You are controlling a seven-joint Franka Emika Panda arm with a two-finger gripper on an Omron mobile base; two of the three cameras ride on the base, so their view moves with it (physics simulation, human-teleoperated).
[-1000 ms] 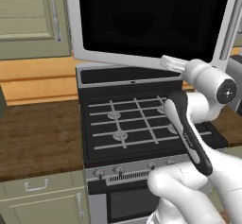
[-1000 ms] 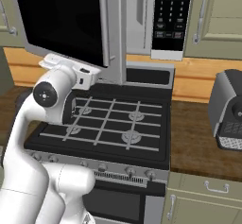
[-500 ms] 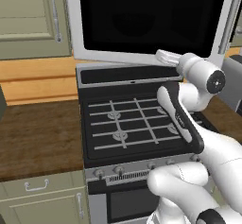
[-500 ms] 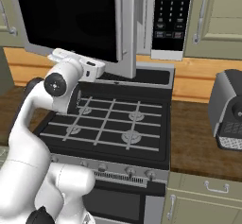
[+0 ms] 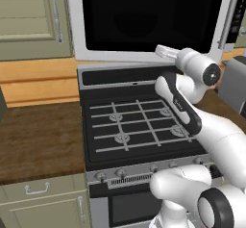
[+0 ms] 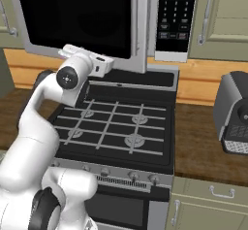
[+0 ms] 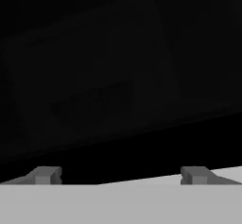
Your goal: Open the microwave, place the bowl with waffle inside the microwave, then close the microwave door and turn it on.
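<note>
Door (image 5: 149, 18) above stove (image 5: 139, 126), swung part open; dark glass close before gripper (image 7: 120, 175). Jaws spread wide, empty. Judgement: door rigid, hinged, light swing; glass slick, poor purchase. Take the bar handle (image 6: 142, 27) or push the free edge.

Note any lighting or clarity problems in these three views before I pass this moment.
Left base view: even, flat lighting, no glare; the door glass is black, with a faint round shape behind. Right base view: equally clear, the microwave button labels too small to read. Hand view: almost wholly dark, only dim shapes in the glass; the open gripper tips are sharp at the bottom.
</note>
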